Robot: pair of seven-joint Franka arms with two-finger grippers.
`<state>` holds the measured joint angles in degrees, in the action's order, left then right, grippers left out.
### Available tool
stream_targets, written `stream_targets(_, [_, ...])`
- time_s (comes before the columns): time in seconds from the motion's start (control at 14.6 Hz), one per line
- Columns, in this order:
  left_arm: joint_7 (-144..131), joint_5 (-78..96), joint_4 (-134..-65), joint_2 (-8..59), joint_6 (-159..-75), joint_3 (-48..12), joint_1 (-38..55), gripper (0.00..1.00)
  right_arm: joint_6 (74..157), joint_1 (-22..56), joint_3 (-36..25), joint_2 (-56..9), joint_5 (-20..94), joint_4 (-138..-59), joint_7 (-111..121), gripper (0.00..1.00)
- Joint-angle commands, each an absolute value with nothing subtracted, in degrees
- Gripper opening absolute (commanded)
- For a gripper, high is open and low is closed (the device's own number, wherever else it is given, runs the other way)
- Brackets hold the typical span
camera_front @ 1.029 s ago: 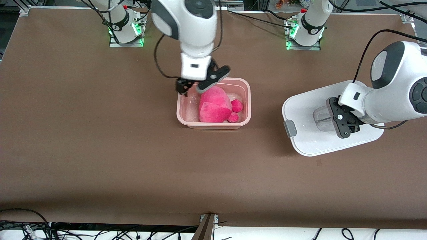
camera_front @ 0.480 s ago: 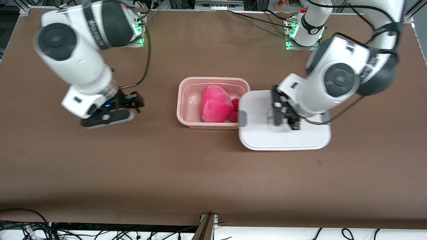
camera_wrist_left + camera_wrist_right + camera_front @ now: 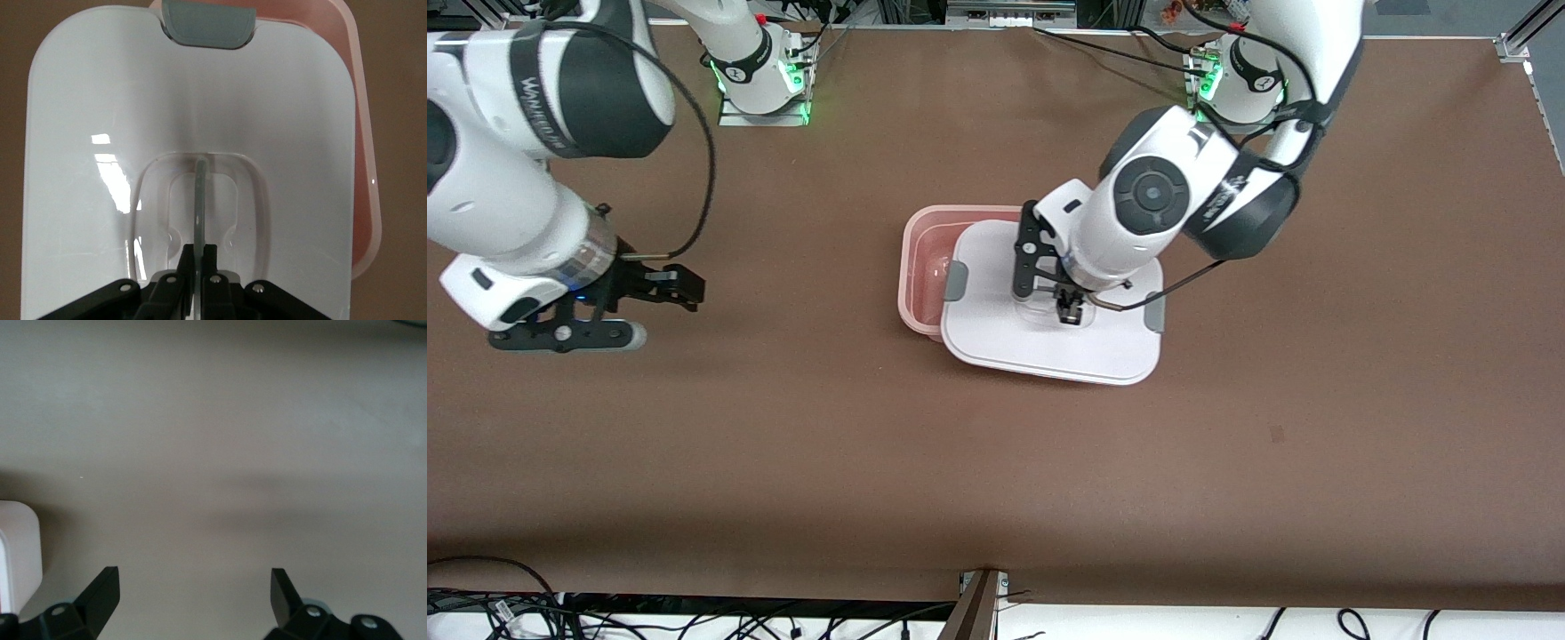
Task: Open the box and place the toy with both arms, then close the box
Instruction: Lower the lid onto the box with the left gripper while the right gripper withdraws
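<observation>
the lid (image 3: 1049,342) hangs over the pink tub (image 3: 921,267) in the middle of the table (image 3: 996,462), carried by the left gripper (image 3: 1069,311), which is clenched on the clear handle (image 3: 199,200) recessed in the lid's top. half a second ago the lid was off toward the left arm's end of the table, covering only the tub's edge; now it hides most of the tub, and the toy, which lay in plain sight inside, can no longer be seen. one grey clip (image 3: 957,281) sits over the tub's interior and the other clip (image 3: 1155,312) hangs past the tub, so the lid looks offset toward the left arm's end and toward the front camera, with a strip of the tub's rim showing toward the right arm's end. it probably needs sliding that way before it can seat.

the right gripper (image 3: 654,289) has swung clear and hovers over bare table toward the right arm's end, fingers (image 3: 100,590) spread and empty; that arm is still moving away. placing looks done, closing is under way, and the clips are not yet latched.
</observation>
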<state>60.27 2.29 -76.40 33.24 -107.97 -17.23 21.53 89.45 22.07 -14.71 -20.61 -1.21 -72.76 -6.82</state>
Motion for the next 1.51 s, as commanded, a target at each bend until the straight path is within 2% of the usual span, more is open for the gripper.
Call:
stream_targets(0.0, [58.37, 3.87, -75.41, 34.63, -109.07, -16.52, 24.86, 0.0, 88.24, 14.36, -10.56, -16.36, 1.31, -73.21, -6.77, 1.0])
stream_targets(0.14, [53.99, 3.0, -75.85, 35.07, -108.98, -16.44, 28.02, 0.0, 88.51, 9.07, -7.92, -14.68, 4.03, -73.39, -6.77, 1.0])
stream_targets(0.69, [50.81, 2.64, -76.02, 37.27, -108.9, -16.26, 29.53, 0.0, 87.19, 5.36, -7.56, -7.39, 4.13, -81.73, -3.34, 1.0])
stream_targets(1.44, [42.19, 2.64, -76.82, 37.79, -108.98, -16.17, 31.2, 0.0, 85.25, 5.54, -6.94, -8.26, 1.76, -81.83, -3.16, 1.0])
